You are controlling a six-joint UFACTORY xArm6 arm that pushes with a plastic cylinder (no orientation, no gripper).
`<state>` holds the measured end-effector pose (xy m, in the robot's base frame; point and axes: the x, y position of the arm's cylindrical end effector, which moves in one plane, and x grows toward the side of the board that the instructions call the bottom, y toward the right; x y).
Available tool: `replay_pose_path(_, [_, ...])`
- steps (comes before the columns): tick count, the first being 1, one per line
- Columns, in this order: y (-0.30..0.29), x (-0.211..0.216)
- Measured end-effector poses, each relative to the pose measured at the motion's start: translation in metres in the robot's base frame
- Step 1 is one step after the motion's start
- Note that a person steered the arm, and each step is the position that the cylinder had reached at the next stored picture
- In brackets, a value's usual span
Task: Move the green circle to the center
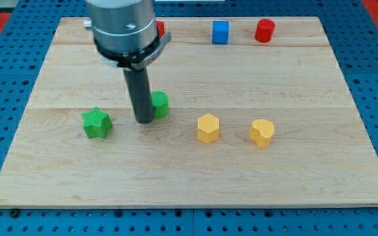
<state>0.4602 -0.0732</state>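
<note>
The green circle (160,103) sits on the wooden board (189,170) a little left of the middle, partly hidden by my rod. My tip (144,121) rests on the board against the circle's left side. A green star (96,123) lies further to the view's left of the tip, apart from it.
A yellow hexagon (208,128) and a yellow heart (262,133) lie right of the middle. A blue cube (220,32) and a red cylinder (264,31) stand near the top edge. Another red block (160,28) shows partly behind the arm's body.
</note>
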Motion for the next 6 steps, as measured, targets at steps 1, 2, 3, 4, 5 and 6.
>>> replay_pose_path(1, [0.003, -0.025])
replay_pose_path(2, [0.035, -0.035])
replay_pose_path(3, [0.07, -0.031])
replay_pose_path(4, [0.084, -0.03])
replay_pose_path(5, [0.085, -0.039])
replay_pose_path(6, [0.084, -0.061])
